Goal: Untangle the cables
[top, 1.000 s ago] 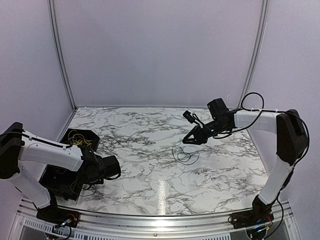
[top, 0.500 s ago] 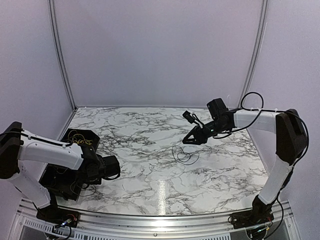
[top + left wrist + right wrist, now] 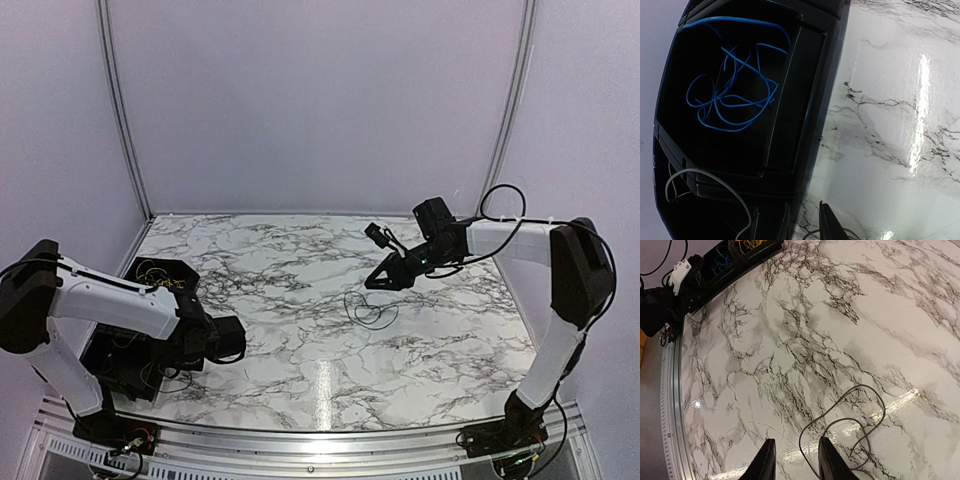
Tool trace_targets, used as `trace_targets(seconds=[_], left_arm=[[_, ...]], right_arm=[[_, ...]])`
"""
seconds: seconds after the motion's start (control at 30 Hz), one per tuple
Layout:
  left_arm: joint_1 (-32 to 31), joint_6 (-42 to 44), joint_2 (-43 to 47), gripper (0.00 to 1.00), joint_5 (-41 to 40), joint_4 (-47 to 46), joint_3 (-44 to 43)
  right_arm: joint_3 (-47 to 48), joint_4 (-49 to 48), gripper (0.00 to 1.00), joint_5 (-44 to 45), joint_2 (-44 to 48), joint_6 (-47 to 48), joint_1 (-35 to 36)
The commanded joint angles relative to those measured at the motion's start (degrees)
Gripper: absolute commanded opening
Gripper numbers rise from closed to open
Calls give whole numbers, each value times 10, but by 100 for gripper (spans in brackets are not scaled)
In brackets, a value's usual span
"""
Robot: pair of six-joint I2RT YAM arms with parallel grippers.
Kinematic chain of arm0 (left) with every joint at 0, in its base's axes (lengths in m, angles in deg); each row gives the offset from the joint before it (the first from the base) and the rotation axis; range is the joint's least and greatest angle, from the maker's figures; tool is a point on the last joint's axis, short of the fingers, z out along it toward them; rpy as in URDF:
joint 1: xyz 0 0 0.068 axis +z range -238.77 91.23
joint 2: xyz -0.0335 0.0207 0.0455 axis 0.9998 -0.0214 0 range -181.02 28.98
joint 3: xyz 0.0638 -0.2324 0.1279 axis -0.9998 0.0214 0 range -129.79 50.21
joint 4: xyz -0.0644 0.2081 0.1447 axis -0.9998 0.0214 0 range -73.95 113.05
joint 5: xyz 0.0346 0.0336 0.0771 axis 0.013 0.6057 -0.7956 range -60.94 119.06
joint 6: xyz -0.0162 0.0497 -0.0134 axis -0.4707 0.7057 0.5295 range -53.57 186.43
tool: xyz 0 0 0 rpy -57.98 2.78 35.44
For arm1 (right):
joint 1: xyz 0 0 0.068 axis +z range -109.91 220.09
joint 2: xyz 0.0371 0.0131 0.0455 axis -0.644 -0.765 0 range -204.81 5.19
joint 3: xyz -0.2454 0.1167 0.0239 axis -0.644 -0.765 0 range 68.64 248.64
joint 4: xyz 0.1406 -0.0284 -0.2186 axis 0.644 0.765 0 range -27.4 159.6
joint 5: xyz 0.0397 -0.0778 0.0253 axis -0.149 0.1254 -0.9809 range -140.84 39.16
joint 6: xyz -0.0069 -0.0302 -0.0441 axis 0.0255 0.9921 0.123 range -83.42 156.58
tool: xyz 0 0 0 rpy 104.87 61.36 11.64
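The black cable loop (image 3: pixel 842 422) is seen on the counter (image 3: pixel 790 315) just ahead of the right hand (image 3: pixel 797 440) (spread, nothing pinched); left hand (image 3: pixel 228 340), grip untellable, is well apart.

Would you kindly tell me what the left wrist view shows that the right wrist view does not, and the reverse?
Only the left wrist view shows a pale grey cable, in the tray compartment next to the blue one.

Only the right wrist view shows a black cable looped on the table by the right tool, whose jaws stand apart. It also shows a yellow cable in the tray's far compartment.

Both show the marble table, the black tray and the blue cable coiled inside it.
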Motion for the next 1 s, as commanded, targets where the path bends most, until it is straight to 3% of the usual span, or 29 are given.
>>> trace_targets(seconds=[0.0, 0.43, 0.67, 0.83, 0.97], left_arm=[[-3, -6, -15, 20, -14, 27, 4], [-3, 3, -28, 14, 3, 28, 1], [-3, 14, -21, 0, 8, 33, 0], [-4, 9, 16, 0, -23, 82, -16], [-2, -47, 39, 0, -84, 170, -26]], right_arm=[[23, 9, 30, -8, -7, 8, 6], [25, 11, 30, -8, -9, 9, 7], [26, 13, 30, -7, -10, 10, 8], [27, 14, 30, -7, -11, 11, 10], [27, 15, 30, -5, -12, 13, 12]])
